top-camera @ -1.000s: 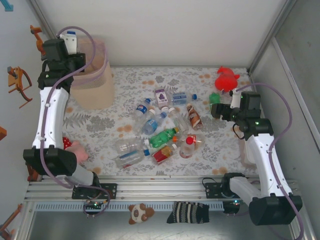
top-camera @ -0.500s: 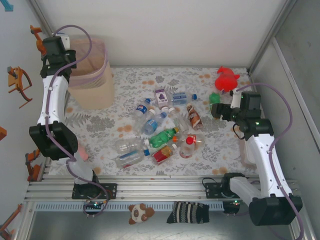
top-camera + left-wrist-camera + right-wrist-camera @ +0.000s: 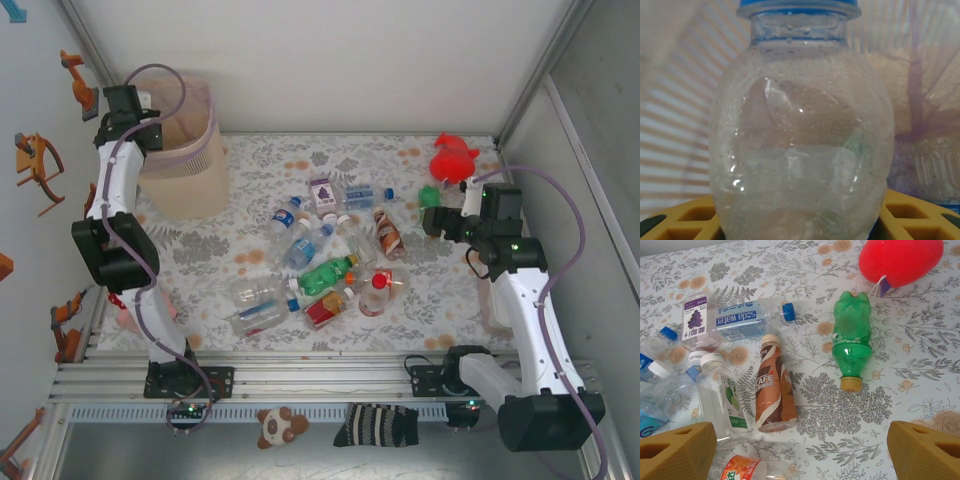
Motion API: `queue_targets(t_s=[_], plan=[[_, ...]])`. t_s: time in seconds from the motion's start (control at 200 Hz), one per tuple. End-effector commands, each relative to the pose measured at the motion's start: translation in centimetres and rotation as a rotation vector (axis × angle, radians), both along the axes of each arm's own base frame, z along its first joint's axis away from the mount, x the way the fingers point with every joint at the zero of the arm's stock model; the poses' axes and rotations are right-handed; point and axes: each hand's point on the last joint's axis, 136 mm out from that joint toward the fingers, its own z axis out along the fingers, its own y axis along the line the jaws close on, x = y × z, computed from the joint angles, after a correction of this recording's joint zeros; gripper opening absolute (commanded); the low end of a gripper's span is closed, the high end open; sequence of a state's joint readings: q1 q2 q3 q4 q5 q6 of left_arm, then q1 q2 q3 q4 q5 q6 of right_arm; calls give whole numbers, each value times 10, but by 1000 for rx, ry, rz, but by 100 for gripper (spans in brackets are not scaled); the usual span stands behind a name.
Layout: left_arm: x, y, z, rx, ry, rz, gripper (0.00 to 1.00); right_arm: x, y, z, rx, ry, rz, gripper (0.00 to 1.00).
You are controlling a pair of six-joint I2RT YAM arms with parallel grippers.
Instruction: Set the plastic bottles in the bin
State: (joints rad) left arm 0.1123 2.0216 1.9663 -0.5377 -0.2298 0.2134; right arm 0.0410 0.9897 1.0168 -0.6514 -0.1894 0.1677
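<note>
Top view first: my left arm is stretched up to the far left corner, with my left gripper (image 3: 143, 103) over the rim of the bin (image 3: 188, 165). The rest of the plastic bottles (image 3: 320, 262) lie in a loose heap mid-tabletop (image 3: 250, 150), well apart from the bin. My right gripper (image 3: 432, 222) hangs over the right side, near a green bottle (image 3: 430, 195) and the red plush toy (image 3: 452, 157).

Left wrist cam: my left gripper (image 3: 800, 222) is clamped on a clear bottle (image 3: 800, 145) with a blue cap, its yellow fingers (image 3: 685, 220) on either side of it. The bin's ribbed wall (image 3: 675, 130) and pinkish bag (image 3: 920, 75) sit right behind it.

Right wrist cam: my right gripper (image 3: 800, 450) is spread wide with nothing in it, above the tabletop (image 3: 840, 410). Below it lie the green bottle (image 3: 852, 337), a brown-label bottle (image 3: 774, 390) and a soda water bottle (image 3: 747, 317), with the red plush toy (image 3: 900, 260) in the corner.
</note>
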Motion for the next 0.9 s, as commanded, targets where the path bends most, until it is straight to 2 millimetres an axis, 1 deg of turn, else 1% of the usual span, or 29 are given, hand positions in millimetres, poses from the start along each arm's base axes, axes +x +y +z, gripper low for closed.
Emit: queue_targets(t_s=[0.0,0.305,0.391,0.441,0.516,0.626,0.716,0.896], plan=[[-3,-1,-13,-61,58,6,53,-1,-1,0,-6,9,-11,87],[2,-3,-67,-141,208,18,56,3,-1,-3,-7,15,-10,87],[2,-5,-76,-161,237,19,57,4,0,-4,-6,16,-9,88],[1,-7,-77,-172,243,18,59,4,0,-4,-5,18,-7,88],[1,-8,-75,-185,237,20,65,5,1,-4,-2,20,-6,88],[1,-12,-61,-201,204,14,71,6,1,-5,-5,24,-3,87],[1,-15,-46,-207,174,7,73,6,1,-4,-5,21,-1,88],[-6,-20,-16,-217,122,-10,74,7,0,-3,-1,21,-8,87]])
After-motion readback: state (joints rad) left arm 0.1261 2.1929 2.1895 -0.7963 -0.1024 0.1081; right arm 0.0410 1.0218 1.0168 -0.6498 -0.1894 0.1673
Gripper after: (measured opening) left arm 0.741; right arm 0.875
